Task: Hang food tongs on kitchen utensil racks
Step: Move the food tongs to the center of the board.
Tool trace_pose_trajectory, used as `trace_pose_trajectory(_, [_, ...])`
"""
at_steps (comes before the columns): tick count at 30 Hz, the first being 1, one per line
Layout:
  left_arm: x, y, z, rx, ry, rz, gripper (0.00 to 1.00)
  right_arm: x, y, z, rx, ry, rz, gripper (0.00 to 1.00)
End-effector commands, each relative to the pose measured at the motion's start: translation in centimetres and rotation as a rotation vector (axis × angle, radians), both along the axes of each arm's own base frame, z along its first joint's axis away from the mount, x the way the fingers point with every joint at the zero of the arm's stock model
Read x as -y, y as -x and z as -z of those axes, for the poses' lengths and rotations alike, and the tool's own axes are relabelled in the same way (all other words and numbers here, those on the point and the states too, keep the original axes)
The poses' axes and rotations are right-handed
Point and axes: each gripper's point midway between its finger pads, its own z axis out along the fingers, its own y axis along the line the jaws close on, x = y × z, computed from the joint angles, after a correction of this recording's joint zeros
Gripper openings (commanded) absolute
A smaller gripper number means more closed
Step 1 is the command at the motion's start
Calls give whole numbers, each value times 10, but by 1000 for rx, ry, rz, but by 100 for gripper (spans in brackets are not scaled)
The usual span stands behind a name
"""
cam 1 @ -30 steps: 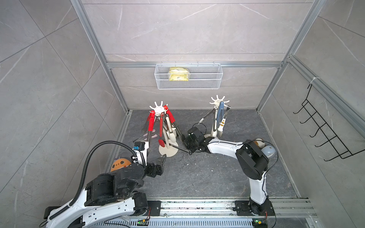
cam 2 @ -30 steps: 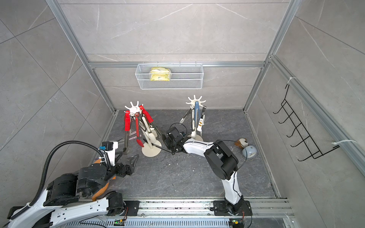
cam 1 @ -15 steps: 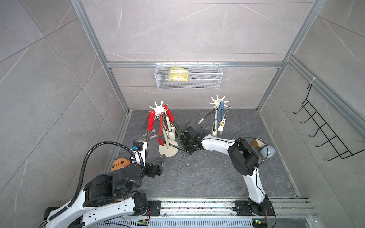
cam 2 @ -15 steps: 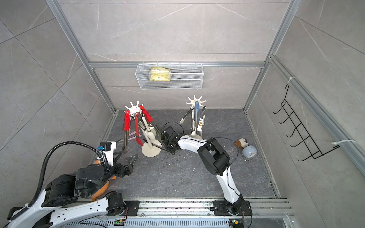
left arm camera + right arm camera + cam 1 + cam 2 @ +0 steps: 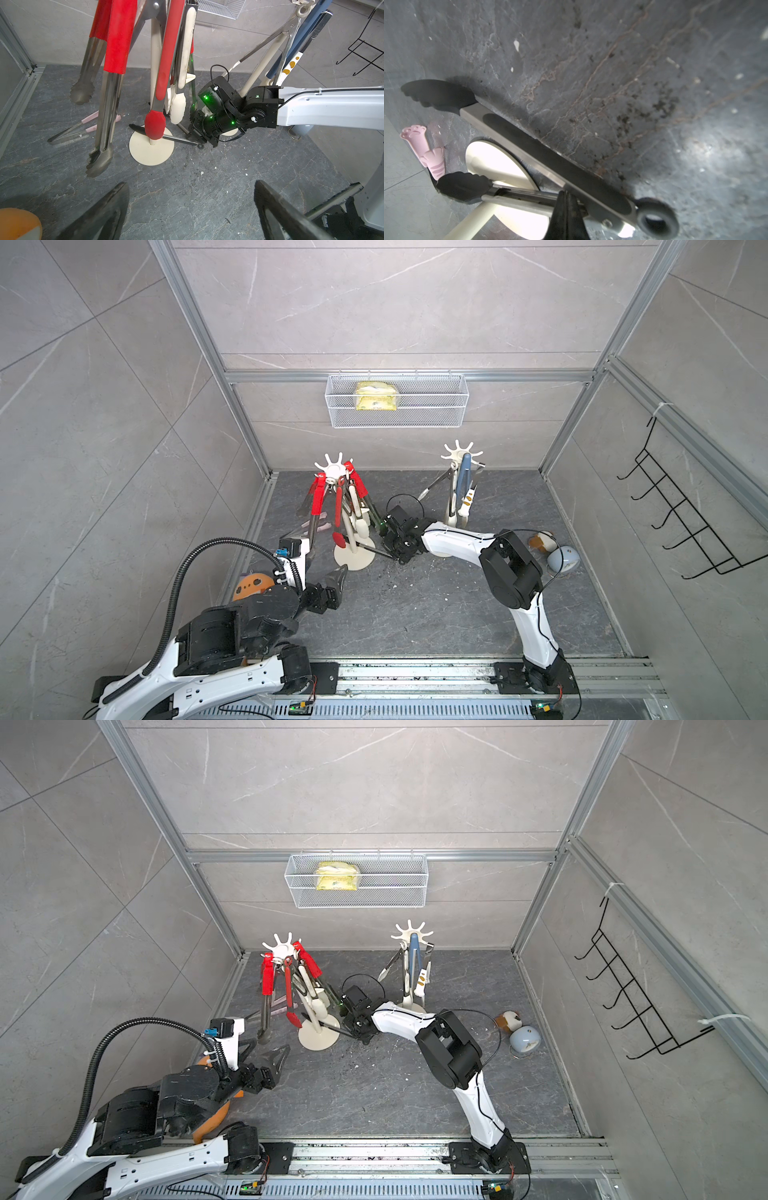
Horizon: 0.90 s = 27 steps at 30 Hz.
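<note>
Two cream utensil racks stand at the back: the left rack (image 5: 353,561) carries several red-handled, cream and steel food tongs (image 5: 318,497), and the right rack (image 5: 459,454) carries blue-grey, cream and steel ones (image 5: 463,483). Black-tipped tongs (image 5: 550,158) lie on the floor against the left rack's base (image 5: 151,153). My right gripper (image 5: 566,194) is shut, its tips pressed on these tongs' arm near the ring end, with nothing visible between the fingers. Pink-tipped tongs (image 5: 83,129) lie on the floor behind the left rack. My left gripper (image 5: 190,182) is open above bare floor in front of that rack.
A white wire basket (image 5: 397,406) holding a yellow packet hangs on the back wall. A black wire hook rack (image 5: 685,522) is on the right wall. An orange object (image 5: 251,585) sits by my left arm. A blue-grey dome (image 5: 563,560) and a brown-white toy (image 5: 542,539) lie at the right.
My right gripper moved slightly down and turned by the left rack's base, and is still moving. The left arm and the hanging tongs have not moved.
</note>
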Motion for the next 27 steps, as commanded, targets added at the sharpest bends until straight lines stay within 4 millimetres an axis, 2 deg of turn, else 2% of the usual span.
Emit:
trace_pose_trajectory(1, [-3,-3,-8,26,2,-22,96,51,36,30,-110,194,-25,0])
trace_pose_trajectory(8, [1,-6,-12,32,-14,-21,96,93,69,39,-154,261,-31,0])
trace_pose_trajectory(15, [9,-8,-13,35,-22,-13,96,129,89,32,-165,311,-55,0])
trace_pose_trajectory(20, [14,-9,-15,43,-20,-5,96,159,106,36,-199,345,-68,0])
trace_pose_trajectory(23, [17,-10,-16,50,-19,-3,96,169,110,34,-197,352,-71,0])
trace_pose_trajectory(27, [20,-12,-19,71,-1,1,98,170,104,27,-169,348,-87,0])
